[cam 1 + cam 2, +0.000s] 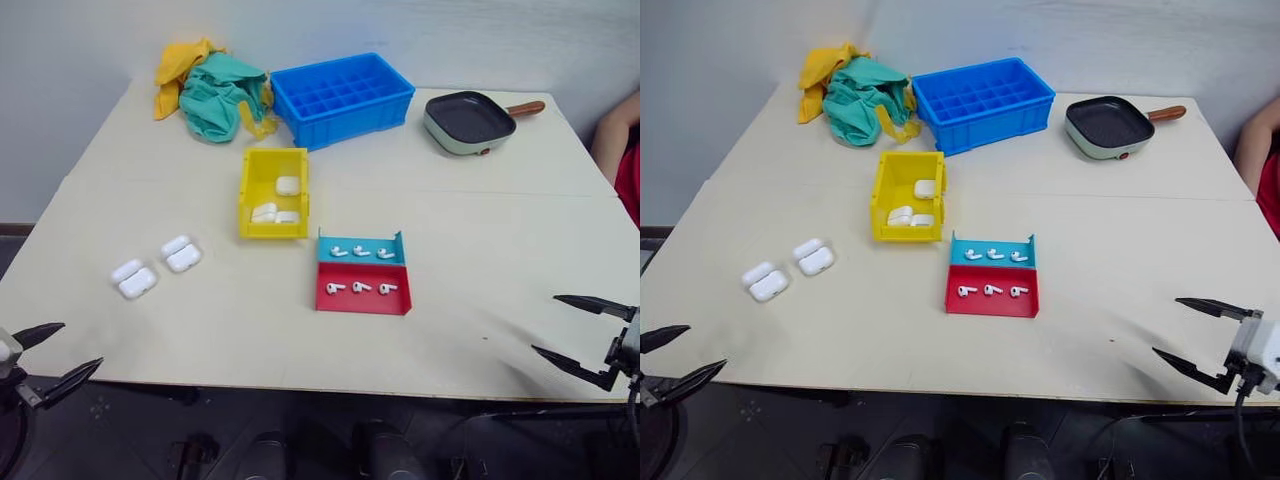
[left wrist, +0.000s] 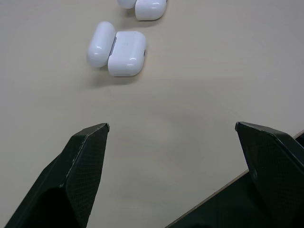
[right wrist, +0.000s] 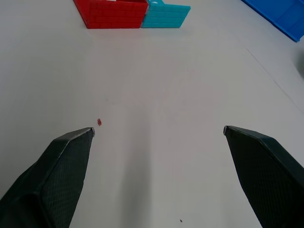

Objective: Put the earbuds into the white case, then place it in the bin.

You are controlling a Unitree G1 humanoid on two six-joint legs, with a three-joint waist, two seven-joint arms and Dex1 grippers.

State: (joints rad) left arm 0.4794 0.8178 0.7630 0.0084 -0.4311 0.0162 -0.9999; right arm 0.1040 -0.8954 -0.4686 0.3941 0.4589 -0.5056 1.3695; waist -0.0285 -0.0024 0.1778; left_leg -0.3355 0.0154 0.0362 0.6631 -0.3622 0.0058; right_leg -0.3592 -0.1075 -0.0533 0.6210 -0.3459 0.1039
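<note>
At the near edge of the counter (image 1: 480, 300), the left tool (image 1: 68, 353) and right tool (image 1: 560, 325) both hang with fingers spread apart, empty. Beyond the left tool, two white cases (image 1: 137, 279) (image 1: 181, 253) lie open on the counter. Toward the middle, a red-and-blue tray (image 1: 362, 298) holds six earbuds (image 1: 361, 287), three per row. Just past it, the yellow bin (image 1: 250, 190) contains three more white cases. Farthest back sit one blue crate (image 1: 342, 97), one pan (image 1: 470, 121) and a heap of cloth (image 1: 215, 90).

glossy plastic white case (image 2: 121, 51), yellow plastic bin (image 1: 273, 193), matt table (image 1: 480, 250), crumpled cloth (image 1: 215, 90)
</note>
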